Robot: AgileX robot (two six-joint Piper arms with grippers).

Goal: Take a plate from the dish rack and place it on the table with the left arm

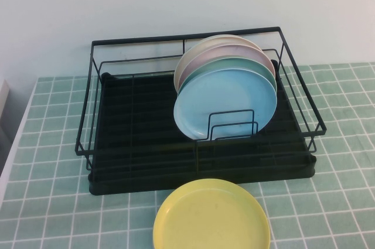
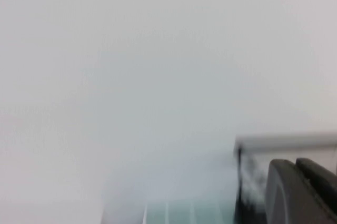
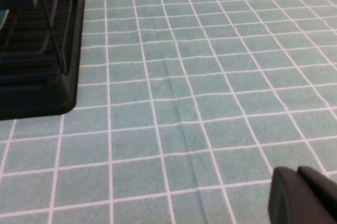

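Note:
The sky-blue plate point(image 1: 225, 103) stands upright at the front of a row of plates in the black dish rack point(image 1: 140, 120), behind small wire dividers. A mint-green plate point(image 1: 234, 63), a pink one and a cream one stand behind it. Neither arm shows in the high view. In the left wrist view my left gripper point(image 2: 296, 163) is shut and empty, facing a blurred white wall, with a strip of tiled table point(image 2: 174, 214) below. My right gripper point(image 3: 297, 170) is shut and empty, low over the table point(image 3: 210, 76) to the right of the rack point(image 3: 37, 76).
A yellow plate point(image 1: 211, 217) lies flat on the table point(image 1: 53, 143) in front of the rack. The left half of the rack holds no plates. A white wall rises behind the rack. The table's left edge runs close by the rack.

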